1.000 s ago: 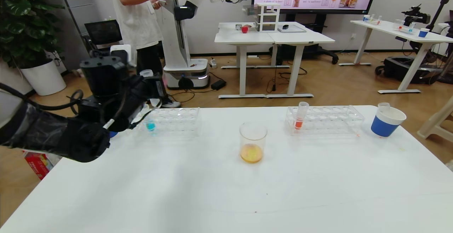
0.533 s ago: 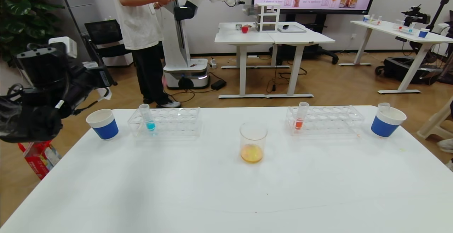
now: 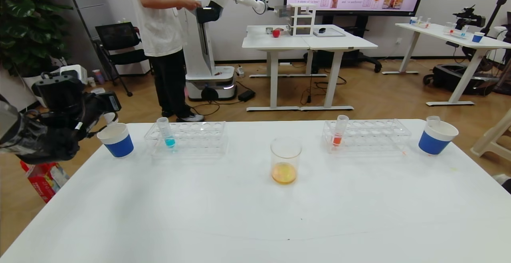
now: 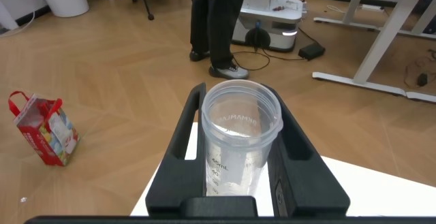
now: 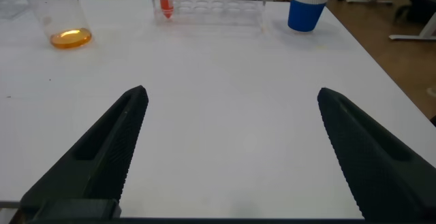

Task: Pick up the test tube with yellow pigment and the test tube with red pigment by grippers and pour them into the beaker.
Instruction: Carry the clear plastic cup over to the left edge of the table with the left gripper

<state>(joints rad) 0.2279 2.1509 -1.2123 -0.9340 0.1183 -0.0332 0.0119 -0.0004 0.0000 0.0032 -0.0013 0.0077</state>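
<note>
My left gripper (image 3: 107,113) is shut on a slim clear test tube (image 4: 240,142) with a wider rim and printed volume marks. No liquid shows in the tube. The gripper hangs at the table's far left corner, just above a blue-and-white paper cup (image 3: 116,139). The beaker (image 3: 285,160) stands mid-table with orange-yellow liquid in its bottom. A test tube with red pigment (image 3: 339,131) stands in the right rack (image 3: 371,135). My right gripper (image 5: 231,149) is open and empty over the table's near right part. It is out of the head view.
A tube with blue liquid (image 3: 165,133) stands in the left rack (image 3: 195,137). A second blue-and-white cup (image 3: 436,138) at the far right holds a clear tube (image 3: 432,120). A person and another robot stand beyond the table.
My left arm swung left from over the left rack to beyond the table's left edge. It then came down and in toward the left paper cup, with the tube in its grip.
</note>
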